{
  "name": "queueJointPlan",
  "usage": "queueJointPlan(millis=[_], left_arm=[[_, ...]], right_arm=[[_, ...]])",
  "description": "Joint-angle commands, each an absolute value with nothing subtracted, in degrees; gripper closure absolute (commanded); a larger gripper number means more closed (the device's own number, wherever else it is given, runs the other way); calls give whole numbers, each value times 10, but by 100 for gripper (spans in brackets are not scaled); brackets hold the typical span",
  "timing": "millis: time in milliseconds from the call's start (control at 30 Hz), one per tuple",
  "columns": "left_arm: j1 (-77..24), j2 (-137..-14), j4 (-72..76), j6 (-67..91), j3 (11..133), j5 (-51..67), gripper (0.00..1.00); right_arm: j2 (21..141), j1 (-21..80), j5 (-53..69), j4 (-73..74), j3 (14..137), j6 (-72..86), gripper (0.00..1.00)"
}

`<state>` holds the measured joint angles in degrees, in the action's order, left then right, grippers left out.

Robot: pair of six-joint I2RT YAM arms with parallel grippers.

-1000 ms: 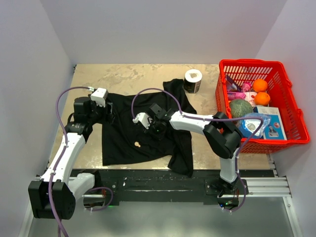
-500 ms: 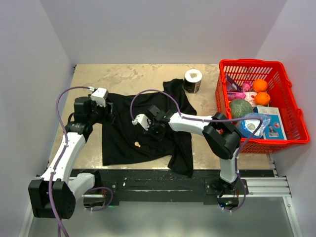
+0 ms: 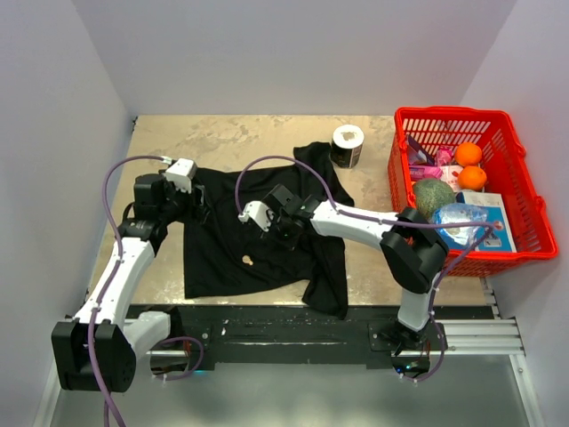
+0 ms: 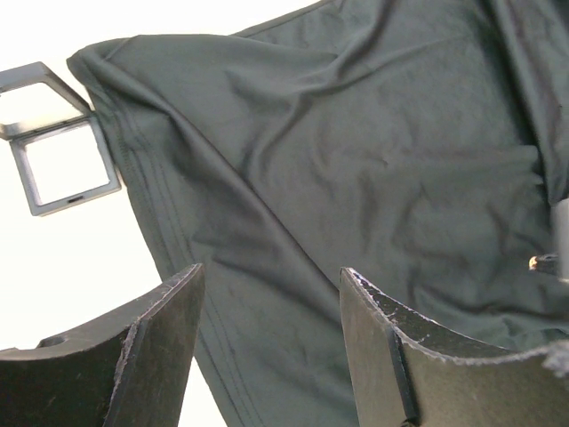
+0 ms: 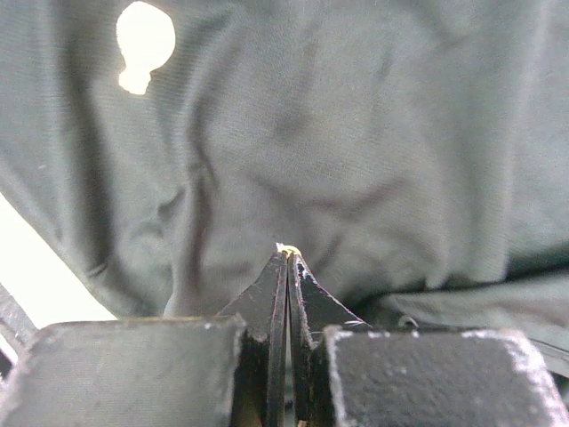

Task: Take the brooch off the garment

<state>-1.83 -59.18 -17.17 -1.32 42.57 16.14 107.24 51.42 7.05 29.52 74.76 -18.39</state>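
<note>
Brooch (image 5: 286, 248): a tiny gold glint right at the tips of your right gripper (image 5: 286, 256). The fingers are pressed fully together with the speck pinched at their very end. It sits against the black T-shirt (image 5: 400, 133), and the cloth is puckered in small folds around the tips. In the left wrist view the same gold speck (image 4: 537, 262) shows at the far right edge, beside a grey bit of hardware. In the top view the brooch is too small to pick out. There your right arm reaches across to the middle of the shirt (image 3: 267, 258), gripper angled down onto the cloth.

Pale label (image 5: 142, 40): on the shirt, up and left of the tips in the right wrist view, well apart from the brooch. The top view puts it (image 3: 248, 260) toward the shirt's near edge.

The shirt is spread on the tan table (image 3: 222, 138) and rumpled along its right side. Its near right corner reaches the near table edge.

Your left gripper (image 4: 268, 271): fingers wide apart with nothing between them, held over the left end of the shirt's body near the hem. A black square open frame (image 4: 62, 133) lies on the table just beside a corner of the hem.

A dark tub with a white top stands upright just past the shirt's far corner. At far right, a red basket (image 3: 453, 113) holds two oranges (image 3: 468, 153), a dark green round fruit (image 3: 433, 193) and a blue-and-white packet (image 3: 458, 222).
</note>
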Motion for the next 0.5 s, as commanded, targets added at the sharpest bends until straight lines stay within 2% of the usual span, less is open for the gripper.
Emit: queueJointPlan(millis=[0, 200, 467], left_arm=[[-12, -601, -143, -16, 433, 197, 34], [-12, -644, -139, -15, 421, 257, 36], [-7, -693, -183, -32, 429, 308, 42]], right_arm=[[1020, 516, 91, 306, 763, -207, 100], [1012, 519, 119, 293, 773, -235, 100], [1079, 556, 120, 256, 849, -262, 100]])
